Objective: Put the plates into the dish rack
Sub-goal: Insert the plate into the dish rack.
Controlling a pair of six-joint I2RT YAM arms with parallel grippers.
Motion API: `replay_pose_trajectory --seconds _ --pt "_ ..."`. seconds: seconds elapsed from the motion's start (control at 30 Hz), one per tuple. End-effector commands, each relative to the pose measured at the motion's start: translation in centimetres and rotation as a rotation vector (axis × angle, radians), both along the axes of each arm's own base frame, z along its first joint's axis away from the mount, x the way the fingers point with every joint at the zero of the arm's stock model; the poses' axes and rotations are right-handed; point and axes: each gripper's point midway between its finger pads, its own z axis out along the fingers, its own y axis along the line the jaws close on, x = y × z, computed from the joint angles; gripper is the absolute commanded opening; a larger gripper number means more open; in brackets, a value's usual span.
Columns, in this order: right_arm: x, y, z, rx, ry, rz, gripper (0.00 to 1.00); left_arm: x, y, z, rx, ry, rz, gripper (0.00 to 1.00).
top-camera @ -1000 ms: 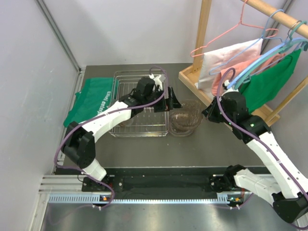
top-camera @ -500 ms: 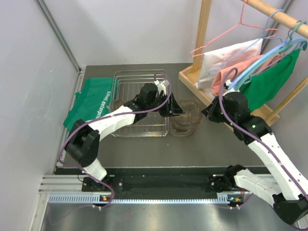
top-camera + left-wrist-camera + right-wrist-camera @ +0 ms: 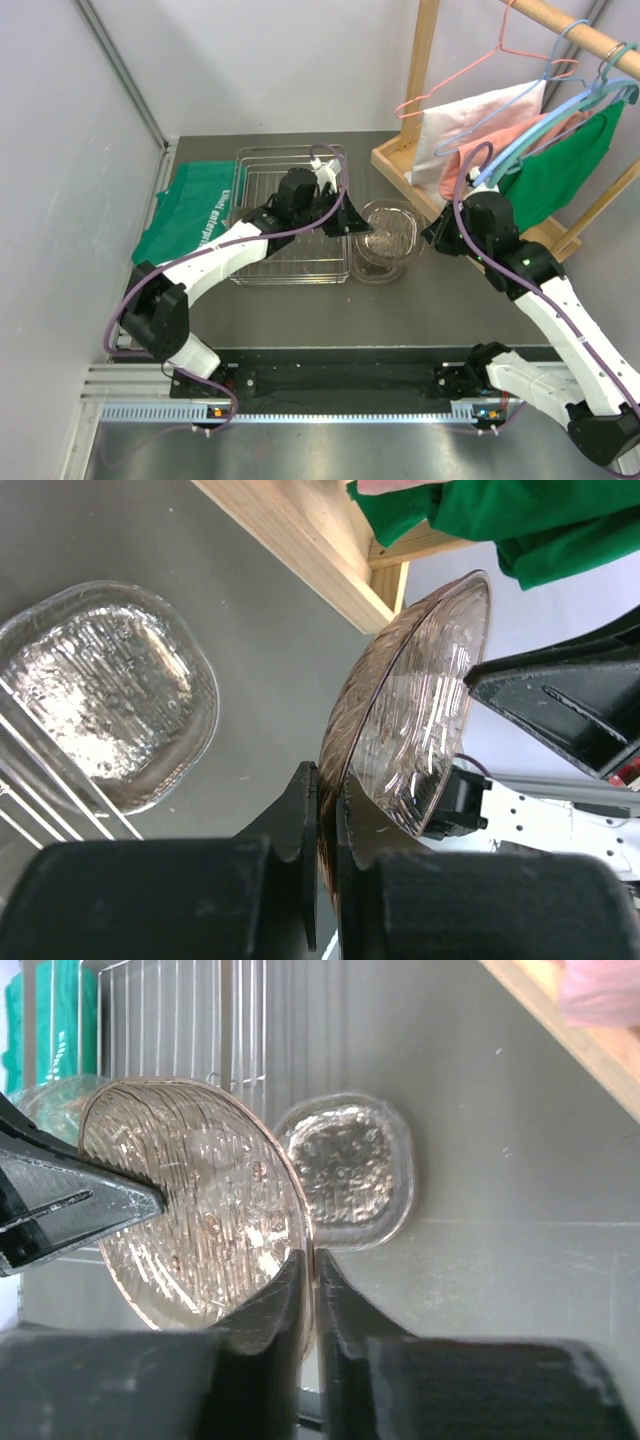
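Left gripper [image 3: 328, 780] and right gripper [image 3: 310, 1265] both clamped on brown-tinted glass plate [image 3: 415, 700] rim. Green bag [image 3: 190, 215] lettering unreadable.

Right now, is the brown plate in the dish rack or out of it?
Out: left end effector and right end effector pinch the brown plate by its rim, beside the dish rack, near a clear plate.
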Motion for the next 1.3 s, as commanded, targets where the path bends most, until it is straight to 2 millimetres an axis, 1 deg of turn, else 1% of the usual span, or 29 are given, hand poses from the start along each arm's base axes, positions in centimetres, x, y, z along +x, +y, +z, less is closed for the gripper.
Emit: replay_pose_trajectory --seconds 0.0,0.03,0.07,0.1,0.13,0.17,0.2,0.27,0.3,0.33,0.37,0.4,0.43,0.57,0.6,0.63,0.73,0.77,0.8,0.87,0.9,1.03,1.07,1.13,1.27 --pt "0.0 1.9 1.2 0.070 -0.033 0.070 0.23 0.4 0.9 2.7 0.050 -0.112 0.039 0.00" --pt "0.0 1.8 0.9 0.068 -0.027 0.067 0.26 0.4 1.3 2.9 0.062 -0.124 0.049 0.00" --pt "-0.2 1.8 0.7 0.066 -0.018 0.068 0.32 0.3 1.8 2.4 0.101 -0.121 0.050 0.00" --pt "-0.3 1.8 0.5 0.064 -0.014 0.068 0.35 0.8 2.3 2.5 0.127 -0.140 0.088 0.00" --pt "-0.3 1.8 0.3 0.060 -0.007 0.067 0.39 0.8 2.9 2.6 0.152 -0.147 0.104 0.00" --pt "-0.3 1.6 0.0 0.054 0.002 0.062 0.43 0.7 3.8 1.9 0.210 -0.151 0.112 0.00" --pt "-0.4 1.5 -0.3 0.046 0.010 0.058 0.43 1.3 4.8 2.2 0.248 -0.176 0.162 0.00" --pt "-0.5 1.3 -0.5 0.037 0.021 0.054 0.46 1.7 6.2 1.9 0.323 -0.207 0.198 0.00" --pt "-0.6 1.2 -0.5 0.034 0.026 0.053 0.47 1.5 7.1 1.7 0.367 -0.200 0.210 0.00" --pt "-0.7 1.1 -0.5 0.032 0.027 0.051 0.48 2.1 8.1 1.6 0.415 -0.223 0.245 0.00" --pt "-0.8 1.0 -0.2 0.034 0.019 0.048 0.49 2.3 8.5 2.2 0.430 -0.235 0.257 0.00" --pt "-1.0 0.8 -0.5 0.029 0.027 0.043 0.51 2.3 9.2 1.9 0.468 -0.228 0.264 0.00" --pt "-1.1 0.7 -0.5 0.030 0.025 0.035 0.57 2.8 10.3 1.9 0.520 -0.248 0.294 0.00" --pt "-1.5 0.6 -0.1 0.020 0.038 0.048 0.60 3.6 12.8 2.5 0.630 -0.268 0.373 0.00" --pt "-1.6 0.4 0.1 0.009 0.038 0.049 0.60 3.8 13.1 2.7 0.636 -0.272 0.384 0.00" --pt "-2.0 0.2 -0.2 -0.007 0.055 0.051 0.62 3.8 13.3 2.7 0.645 -0.274 0.387 0.00" --pt "-2.4 -0.6 -1.0 -0.029 0.064 0.023 0.70 4.3 13.9 3.0 0.670 -0.276 0.408 0.00" --pt "-2.3 -0.8 -1.1 -0.028 0.061 0.014 0.71 4.2 14.2 2.9 0.682 -0.273 0.410 0.00" --pt "-2.5 -0.7 -1.7 -0.028 0.069 0.016 0.71 4.3 14.5 3.1 0.688 -0.278 0.425 0.00" --pt "-2.5 -0.7 -2.0 -0.019 0.068 0.017 0.72 4.2 14.8 3.2 0.689 -0.278 0.441 0.00" --pt "-2.7 -0.7 -2.7 -0.020 0.083 0.015 0.72 4.2 15.0 3.6 0.687 -0.287 0.454 0.00" --pt "-2.8 -0.7 -4.1 -0.030 0.111 0.012 0.82 4.1 15.8 4.6 0.698 -0.299 0.481 0.00" --pt "-2.7 -0.7 -4.4 -0.034 0.116 0.011 0.83 4.1 16.0 5.0 0.703 -0.302 0.493 0.00" --pt "-2.6 -0.7 -5.0 -0.040 0.124 0.012 0.84 3.9 17.1 4.9 0.744 -0.296 0.517 0.00" --pt "-2.2 -0.2 -5.4 -0.041 0.126 0.032 0.84 3.7 18.6 5.3 0.790 -0.299 0.566 0.00"
